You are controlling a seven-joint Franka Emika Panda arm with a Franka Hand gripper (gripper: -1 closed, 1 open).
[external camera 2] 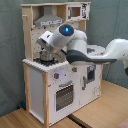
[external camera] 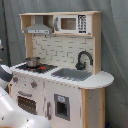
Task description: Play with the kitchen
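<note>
Your gripper [external camera 2: 48, 54] hangs over the pot [external camera: 33, 62] on the kitchen [external camera: 70, 95] hob; finger opening cannot be told. Black faucet [external camera: 83, 58] stands by the sink [external camera: 72, 74].

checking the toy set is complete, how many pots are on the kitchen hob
1. A small metal pot sits on the hob's rear corner, on the first exterior view's left. In the second exterior view the arm covers much of the hob, so another could be hidden.
</note>
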